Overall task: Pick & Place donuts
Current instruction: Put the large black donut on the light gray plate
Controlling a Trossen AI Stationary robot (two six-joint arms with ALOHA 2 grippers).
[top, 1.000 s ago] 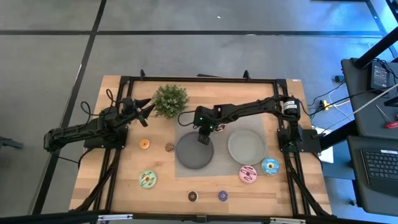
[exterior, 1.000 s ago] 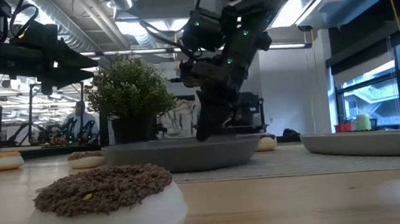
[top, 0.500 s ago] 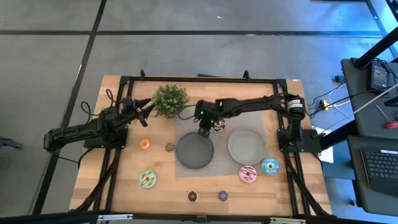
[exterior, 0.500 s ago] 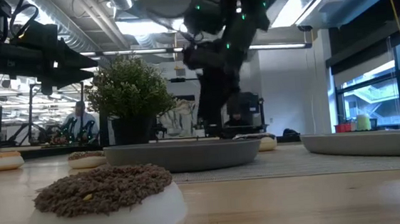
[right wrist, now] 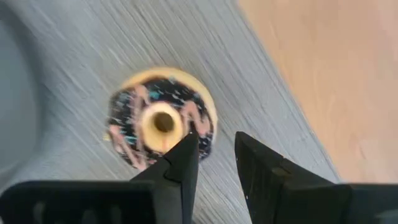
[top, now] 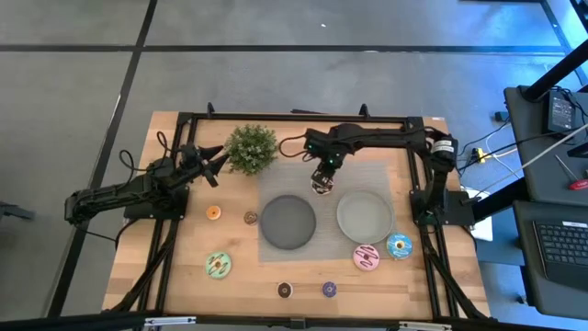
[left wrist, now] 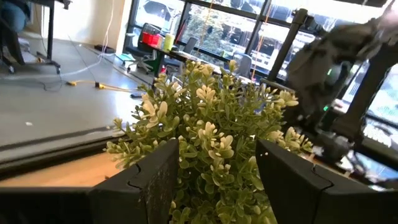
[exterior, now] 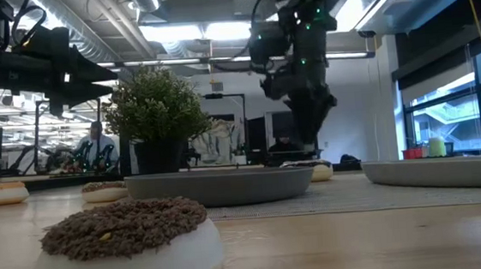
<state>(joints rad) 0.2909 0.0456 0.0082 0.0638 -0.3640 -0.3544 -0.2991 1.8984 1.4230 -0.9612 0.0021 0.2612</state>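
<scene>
While the left gripper [top: 218,154] waits parted by the plant [top: 251,147], the right gripper [right wrist: 214,158] hovers slightly parted over the chocolate sprinkled donut [right wrist: 160,120] on the grey mat [top: 366,175].

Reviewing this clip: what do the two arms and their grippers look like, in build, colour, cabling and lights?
Both are slim, black, jointed arms. The right arm shows small green lights near its wrist and a pale band at its base joint. The left arm carries loose black cables. The right gripper and left gripper have flat, angular, dark fingers.

Mat centre: dark plate [top: 288,222] and pale bowl [top: 364,215] fill it, narrow gap between.
Back left: plant [top: 251,147] blocks, left gripper [top: 219,154] beside it.
Front edge: scattered donuts [top: 218,265], open wood between.
</scene>
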